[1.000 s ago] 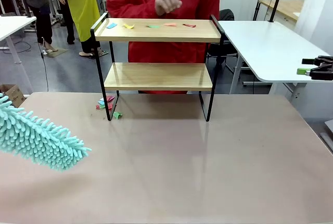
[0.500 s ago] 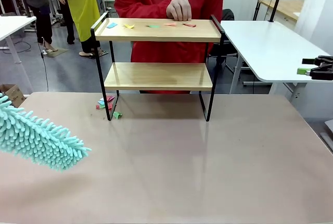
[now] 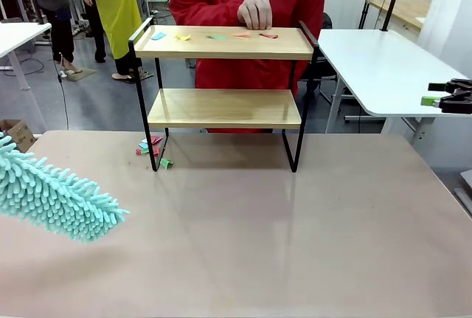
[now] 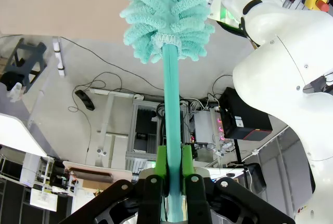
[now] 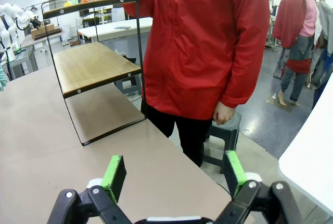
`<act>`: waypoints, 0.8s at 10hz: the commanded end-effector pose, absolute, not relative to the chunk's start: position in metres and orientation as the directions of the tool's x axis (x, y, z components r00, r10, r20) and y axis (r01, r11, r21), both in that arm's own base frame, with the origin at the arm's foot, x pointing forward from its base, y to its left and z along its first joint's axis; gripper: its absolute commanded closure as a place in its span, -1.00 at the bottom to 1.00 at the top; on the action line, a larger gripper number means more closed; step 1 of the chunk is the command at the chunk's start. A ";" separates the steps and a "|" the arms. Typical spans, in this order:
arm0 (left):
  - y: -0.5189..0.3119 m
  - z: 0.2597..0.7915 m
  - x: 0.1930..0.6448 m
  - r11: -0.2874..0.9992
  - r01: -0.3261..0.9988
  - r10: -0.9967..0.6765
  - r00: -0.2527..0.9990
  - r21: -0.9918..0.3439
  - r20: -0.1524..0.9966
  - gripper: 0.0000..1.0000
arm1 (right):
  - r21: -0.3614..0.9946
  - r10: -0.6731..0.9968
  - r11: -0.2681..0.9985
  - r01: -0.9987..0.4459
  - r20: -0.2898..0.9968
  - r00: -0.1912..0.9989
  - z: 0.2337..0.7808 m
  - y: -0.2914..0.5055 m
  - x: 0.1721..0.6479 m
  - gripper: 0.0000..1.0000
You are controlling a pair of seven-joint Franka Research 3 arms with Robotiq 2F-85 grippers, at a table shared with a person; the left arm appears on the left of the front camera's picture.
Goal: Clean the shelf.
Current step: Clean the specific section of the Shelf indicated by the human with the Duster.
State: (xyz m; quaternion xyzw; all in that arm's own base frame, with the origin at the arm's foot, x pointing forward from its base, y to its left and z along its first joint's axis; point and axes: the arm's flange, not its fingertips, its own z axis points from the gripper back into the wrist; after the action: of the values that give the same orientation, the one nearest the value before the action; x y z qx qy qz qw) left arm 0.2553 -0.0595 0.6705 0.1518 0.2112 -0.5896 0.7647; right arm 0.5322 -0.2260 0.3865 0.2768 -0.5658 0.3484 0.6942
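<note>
At nine o'clock in the front view a teal microfibre duster hangs over the brown table, its fluffy head pointing toward four o'clock; in the left wrist view the left gripper has its green pads clamped tight on the duster's teal handle; at twelve o'clock the shelf stands upright near the table's far edge; small coloured paper scraps lie in a row on its top board, and loose scraps lie on the table by its left front leg; the person's hand rests on the top board's back edge; at three o'clock the right gripper hovers with its jaws wide apart, nothing between them.
</note>
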 end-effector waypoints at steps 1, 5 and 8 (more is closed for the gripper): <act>-0.060 0.670 0.254 0.278 0.960 -0.838 0.232 -0.020 -0.494 0.74 | -0.003 0.174 0.615 -0.788 0.976 0.132 0.395 -0.221 0.532 -1.00; -0.060 0.670 0.254 0.278 0.960 -0.838 0.232 -0.020 -0.494 0.74 | -0.003 0.174 0.615 -0.788 0.976 0.132 0.395 -0.221 0.532 -1.00; -0.060 0.670 0.254 0.278 0.960 -0.838 0.232 -0.020 -0.494 0.74 | -0.003 0.174 0.615 -0.788 0.976 0.132 0.395 -0.221 0.532 -1.00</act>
State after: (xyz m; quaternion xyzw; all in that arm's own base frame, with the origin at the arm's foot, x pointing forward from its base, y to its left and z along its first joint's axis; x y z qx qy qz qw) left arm 0.2553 -0.0595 0.6705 0.1518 0.2112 -0.5896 0.7647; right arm 0.5322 -0.2260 0.3865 0.2768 -0.5658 0.3484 0.6942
